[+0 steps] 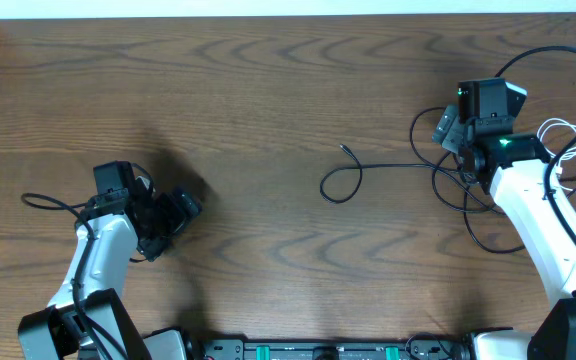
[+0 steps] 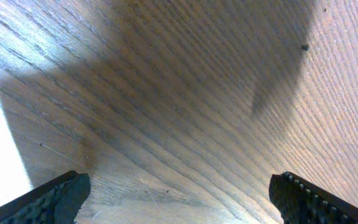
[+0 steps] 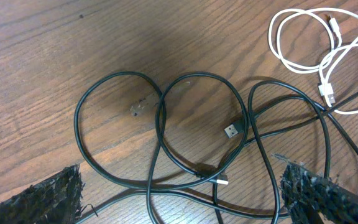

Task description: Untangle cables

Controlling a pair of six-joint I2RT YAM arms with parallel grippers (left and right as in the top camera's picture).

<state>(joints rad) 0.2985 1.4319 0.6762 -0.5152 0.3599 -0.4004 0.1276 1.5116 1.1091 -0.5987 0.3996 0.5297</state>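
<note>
Spreading across the right half of the overhead frame, the black cables (image 1: 398, 166) lie in overlapping loops on the counter (image 1: 268, 80), with one strand reaching to frame centre. The white cable (image 1: 571, 140) sits at the far right edge. The right fingers (image 1: 450, 130) hang over the tangle at upper right. The left fingers (image 1: 178, 210) are at lower left, well apart from any cable.

Left wrist view: the fingers are spread wide and grip nothing, with wood grain between them.

Right wrist view: the fingers are spread wide and empty. Black loops with a USB plug (image 3: 230, 131) lie between them, and the white cable is coiled at upper right.
</note>
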